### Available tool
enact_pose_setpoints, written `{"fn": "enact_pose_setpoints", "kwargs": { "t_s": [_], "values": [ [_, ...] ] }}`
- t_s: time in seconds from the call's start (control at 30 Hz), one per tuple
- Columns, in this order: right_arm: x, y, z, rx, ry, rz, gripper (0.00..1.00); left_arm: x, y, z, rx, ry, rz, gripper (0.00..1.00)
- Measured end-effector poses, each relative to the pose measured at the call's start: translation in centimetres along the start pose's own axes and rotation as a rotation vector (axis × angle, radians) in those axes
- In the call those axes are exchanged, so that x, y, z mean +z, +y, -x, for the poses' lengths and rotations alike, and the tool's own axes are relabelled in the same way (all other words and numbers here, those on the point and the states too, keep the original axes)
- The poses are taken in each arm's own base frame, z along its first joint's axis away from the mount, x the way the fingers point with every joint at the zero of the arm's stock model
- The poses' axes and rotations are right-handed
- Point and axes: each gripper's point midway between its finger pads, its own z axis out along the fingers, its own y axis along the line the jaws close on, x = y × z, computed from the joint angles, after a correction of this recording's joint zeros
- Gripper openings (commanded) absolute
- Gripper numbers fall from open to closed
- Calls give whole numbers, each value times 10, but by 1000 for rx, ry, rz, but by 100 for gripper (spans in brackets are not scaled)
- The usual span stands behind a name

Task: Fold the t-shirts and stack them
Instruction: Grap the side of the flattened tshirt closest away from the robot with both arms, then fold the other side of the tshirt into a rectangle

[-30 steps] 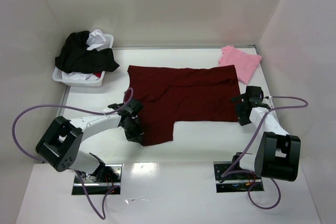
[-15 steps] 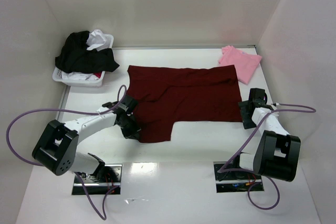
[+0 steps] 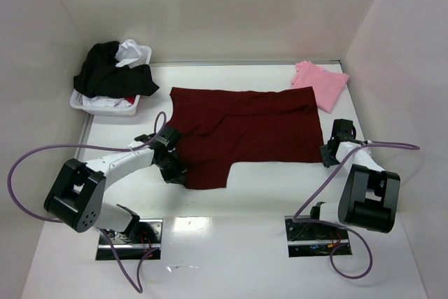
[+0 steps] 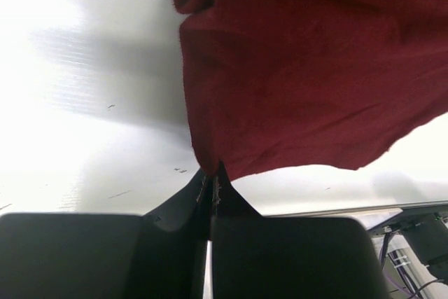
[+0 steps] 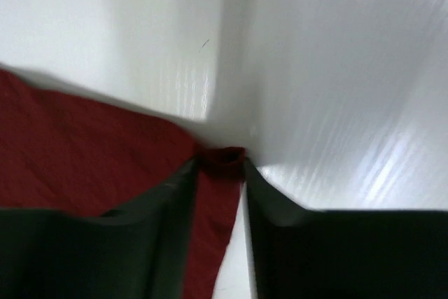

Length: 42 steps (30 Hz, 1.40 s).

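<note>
"Two grips on it now, or one?" asks the spotter.

"Two, as far as I can see. A second ago my right gripper stood wide open just above the cloth. It has since slid onto the corner and closed down, and a small bunch of red fabric is now squeezed between its fingertips. My left gripper has not let go: its fingers are pressed together on the hem, with the cloth hanging from the tips."

"So where is the shirt?"

"The maroon t-shirt lies spread on the table, starting just beside the white bin and stretching away from it. My left pinch is on the near flap at the end close to the bin. My right pinch is on the near corner at the end farthest from the bin."

"And what does that give you?"

"I judge that both near corners are secured, so the fold away from me can start. The right bite looks shallow, so it could slip."

"And the others?"

"The pink t-shirt lies folded well apart from the bin, past the maroon one. Black and white shirts are heaped in the bin."
</note>
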Motion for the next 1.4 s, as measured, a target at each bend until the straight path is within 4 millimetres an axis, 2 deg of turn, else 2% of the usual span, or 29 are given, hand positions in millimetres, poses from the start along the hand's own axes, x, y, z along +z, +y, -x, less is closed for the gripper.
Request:
{"fn": "enact_pose_setpoints", "kwargs": {
  "t_s": [0.07,0.2,0.43,0.57,0.67,0.8,0.9,1.0,1.13,1.23,1.4],
  "values": [
    [2,0,0,-1,1,-1,13,-2,-3,2,1,-4,-7,0],
    [5,1,2,2,1,1,1,-7,-7,7,8,-15,-17,0],
    [7,7,2,-6,6,22,0,-23,-11,21,-7,-66,-39,0],
    [5,9,2,-18,11,30,0,-44,-21,35,8,-130,-79,0],
    [1,17,4,-35,21,50,0,-66,-36,54,36,-201,-113,0],
    [-7,54,15,-38,24,129,0,-92,-56,84,65,-292,-155,0],
    [-12,84,23,-37,34,182,0,-105,-68,122,68,-362,-167,0],
    [-18,120,34,-31,38,260,0,-109,-75,152,71,-406,-171,0],
    [-21,153,41,-31,51,325,0,-111,-89,184,94,-433,-175,0],
    [-14,179,43,-36,70,370,0,-108,-106,211,121,-457,-195,0],
    [4,203,38,-62,106,375,0,-87,-119,250,147,-452,-187,0]
  ]
}}
